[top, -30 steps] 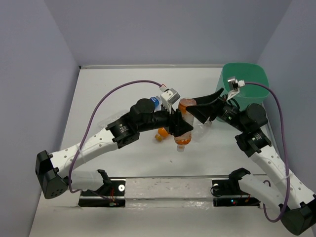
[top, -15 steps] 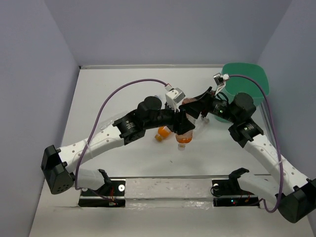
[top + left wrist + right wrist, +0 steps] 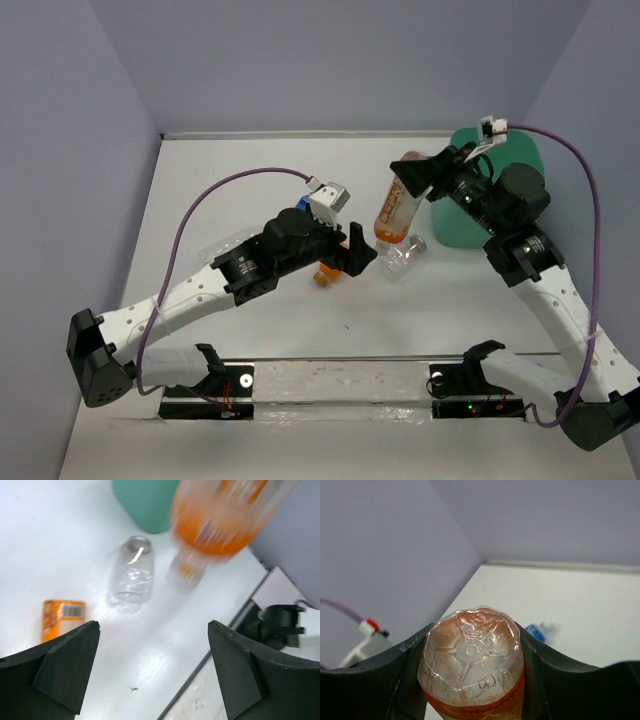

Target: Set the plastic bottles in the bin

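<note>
Pinching an orange bottle (image 3: 471,665) near its base, the right fingers (image 3: 402,685) hold it neck-down beside the bin (image 3: 457,226); the left fingers (image 3: 60,670) hang spread wide above a clear bottle (image 3: 132,575) lying on the surface (image 3: 50,540).

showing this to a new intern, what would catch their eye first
The right claw holds an orange bottle tilted in the air beside the green bin. Below it a clear bottle lies on the table, with the open left claw next to it.
</note>
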Available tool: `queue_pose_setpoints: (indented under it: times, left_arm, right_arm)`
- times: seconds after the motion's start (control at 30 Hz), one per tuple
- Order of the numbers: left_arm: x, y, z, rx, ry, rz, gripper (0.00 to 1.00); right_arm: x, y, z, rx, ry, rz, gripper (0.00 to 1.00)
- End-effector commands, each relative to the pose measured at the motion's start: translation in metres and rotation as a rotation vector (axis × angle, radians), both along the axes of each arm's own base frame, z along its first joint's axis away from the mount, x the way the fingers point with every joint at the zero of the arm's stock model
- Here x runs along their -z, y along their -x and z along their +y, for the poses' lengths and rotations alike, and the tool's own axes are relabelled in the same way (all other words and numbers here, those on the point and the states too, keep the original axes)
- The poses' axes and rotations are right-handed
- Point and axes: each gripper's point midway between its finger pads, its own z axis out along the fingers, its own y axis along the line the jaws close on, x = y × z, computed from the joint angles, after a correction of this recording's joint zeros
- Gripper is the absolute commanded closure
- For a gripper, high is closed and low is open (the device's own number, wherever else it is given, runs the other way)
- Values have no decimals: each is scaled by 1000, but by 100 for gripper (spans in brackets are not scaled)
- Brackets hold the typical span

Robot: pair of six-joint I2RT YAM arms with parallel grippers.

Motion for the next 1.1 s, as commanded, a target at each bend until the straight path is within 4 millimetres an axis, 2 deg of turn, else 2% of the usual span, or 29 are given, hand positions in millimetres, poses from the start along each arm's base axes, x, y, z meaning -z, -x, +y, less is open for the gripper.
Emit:
queue_pose_setpoints:
  times: [0.0,0.03,0.07,0.1,0.13,0.17,0.2,0.23,0.27,0.3,0.33,0.37,0.4,0.47,0.5,0.57,0.6,0.67,0.7,0.83,0.9,0.93,0.97,1.0,1.03,1.07]
  left_arm:
    - [27,-25,43,-268,-80,1,1]
    - [34,-31,50,-318,-105,-2,1]
    - [45,-34,53,-339,-128,5,1]
    - [51,-38,56,-360,-142,7,1]
    - [54,-43,57,-383,-147,-3,1]
    - [68,-47,56,-393,-184,1,1]
    - [71,-54,57,-410,-197,-16,1]
    - [83,-60,54,-412,-230,-13,1]
    - [90,-63,54,-410,-254,-10,1]
    - [92,-68,49,-402,-248,-17,1]
    - [96,-74,46,-385,-250,-15,1]
    - [112,-78,42,-376,-286,2,1]
    - [114,-85,39,-368,-278,4,1]
    - [133,-95,36,-373,-323,11,1]
    - [138,-100,36,-384,-332,9,1]
    - [152,-110,38,-411,-378,8,1]
    - [156,-114,39,-417,-391,6,1]
    - [170,-118,39,-416,-425,16,1]
    - [174,-120,39,-415,-432,18,1]
    - [197,-121,36,-388,-464,46,1]
    - [203,-120,36,-379,-472,56,1]
    - [208,-119,36,-377,-471,64,3]
    - [210,-119,36,-375,-473,66,6]
    - [211,-119,35,-374,-468,68,10]
    - [212,-118,35,-374,-468,72,13]
    - [215,-117,35,-372,-469,77,21]
  right_arm:
    - [-76,-28,-75,365,63,-176,67]
    - [-85,-35,-96,469,65,-179,68]
    - [-104,-34,-111,523,65,-207,68]
    - [-107,-43,-130,599,97,-213,68]
    - [-113,-45,-142,650,108,-221,69]
    - [-126,-44,-160,740,105,-238,69]
    - [-125,-52,-168,791,153,-238,69]
    - [-125,-56,-186,885,174,-225,69]
    - [-124,-60,-192,918,195,-220,69]
    - [-122,-65,-199,952,218,-214,69]
    - [-111,-78,-207,990,271,-190,69]
    - [-106,-83,-215,1031,284,-176,69]
    - [-88,-94,-223,1056,324,-141,69]
    - [-77,-103,-234,1093,345,-122,66]
    - [-71,-106,-239,1107,356,-112,55]
    - [-58,-112,-254,1147,377,-77,43]
    - [-55,-113,-254,1149,381,-71,24]
    - [-51,-113,-256,1142,398,-66,4]
    - [-51,-113,-254,1127,408,-64,0]
    - [-45,-96,-237,1017,369,-19,0]
    - [-26,-86,-226,953,334,26,0]
    - [-28,-69,-210,871,248,28,0]
    - [-20,-61,-201,823,214,39,0]
    - [5,-46,-190,779,135,88,0]
    - [21,-38,-180,740,97,116,0]
    - [35,-32,-172,697,55,129,0]
